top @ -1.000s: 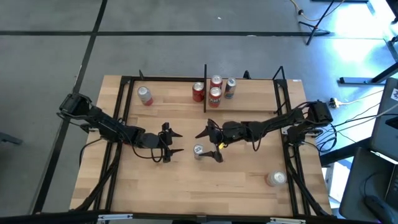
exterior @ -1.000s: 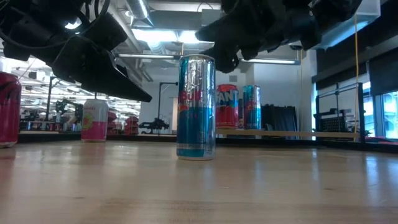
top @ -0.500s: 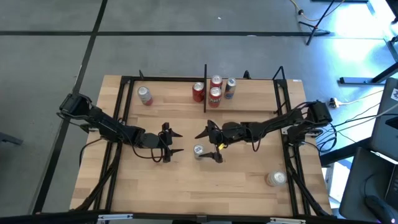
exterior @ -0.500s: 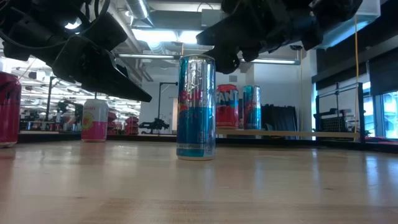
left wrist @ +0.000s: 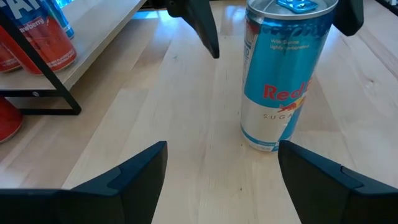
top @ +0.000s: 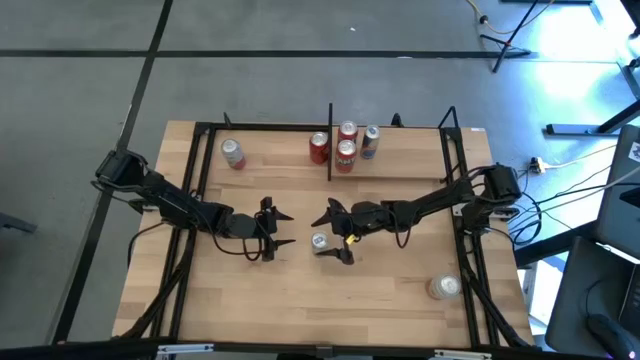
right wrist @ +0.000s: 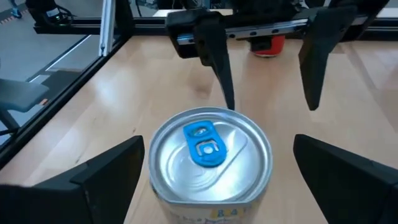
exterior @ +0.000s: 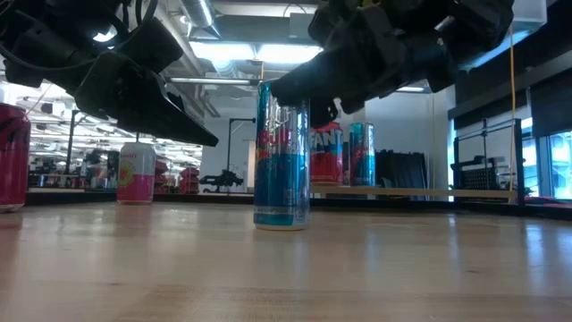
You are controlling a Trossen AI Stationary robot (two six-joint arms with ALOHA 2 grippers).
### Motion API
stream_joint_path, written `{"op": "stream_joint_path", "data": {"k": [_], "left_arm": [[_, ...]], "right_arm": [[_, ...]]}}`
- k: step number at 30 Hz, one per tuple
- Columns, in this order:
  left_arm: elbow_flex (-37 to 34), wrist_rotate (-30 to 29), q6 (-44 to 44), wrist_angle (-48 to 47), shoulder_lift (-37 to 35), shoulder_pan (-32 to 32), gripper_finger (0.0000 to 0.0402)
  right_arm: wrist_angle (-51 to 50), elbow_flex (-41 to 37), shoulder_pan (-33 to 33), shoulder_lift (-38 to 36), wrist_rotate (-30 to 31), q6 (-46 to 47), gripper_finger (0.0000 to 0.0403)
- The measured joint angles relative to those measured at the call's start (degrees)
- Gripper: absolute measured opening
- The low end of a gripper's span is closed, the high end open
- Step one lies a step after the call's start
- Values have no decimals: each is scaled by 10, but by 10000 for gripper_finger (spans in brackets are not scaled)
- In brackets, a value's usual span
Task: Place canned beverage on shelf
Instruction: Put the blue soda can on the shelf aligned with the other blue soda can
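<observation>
Butcher-block tabletop [top: 300, 300] with a black frame, grey floor all round. Going left to right: left arm comes in from about 9 o'clock, left gripper [top: 275, 229] parked left of table centre, fingers spread fairly wide with nothing between them, pointing toward 3 o'clock at the can. A pink-and-silver can [top: 232, 153] stands alone near the far edge at roughly 11 o'clock. Dead centre stands the blue-and-silver can [top: 319, 243], upright on the tabletop, blue pull tab on top, not on the shelf. Right gripper [top: 333, 233] is over it, jaws at full spread, one finger on each side of the can's top; from the wrist view the fingers [right wrist: 99, 174] flank the lid without touching it, so no grip. Low view agrees: can [exterior: 281, 154] sits flat on the wood with the right gripper's body hanging just above its rim. Shelf [top: 420, 165], a pale board in thin black uprights, runs along the far edge from 12 to about 1 o'clock; it carries two red cans and a slim blue can [top: 370, 141], with another red can [top: 318, 148] just left of its upright. One more silver-topped can [top: 444, 288] stands near 4 o'clock, well apart from the rest. Right arm enters from 3 o'clock.
</observation>
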Motion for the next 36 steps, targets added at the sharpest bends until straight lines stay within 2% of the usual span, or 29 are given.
{"op": "stream_joint_path", "data": {"k": [10,14,21,25,27,32,33,36], "left_arm": [[0,0,0,0,0,0,286],[0,0,0,-1,0,0,286],[0,0,0,-2,0,0,286],[0,2,0,-2,0,0,286],[0,2,0,-2,0,0,286],[0,3,0,-2,0,0,286],[0,3,0,-1,0,0,286],[0,3,0,-1,0,0,286]], "right_arm": [[29,0,0,28,0,-3,389],[31,0,0,28,-15,-12,339],[5,0,-1,11,-21,-36,205],[-56,0,-1,-18,-26,-69,204],[-92,0,-7,-36,-65,-86,204],[-92,0,-21,-55,-272,-94,204],[-91,0,-21,-55,-290,-98,204],[-104,0,-22,-48,-289,-125,204]]}}
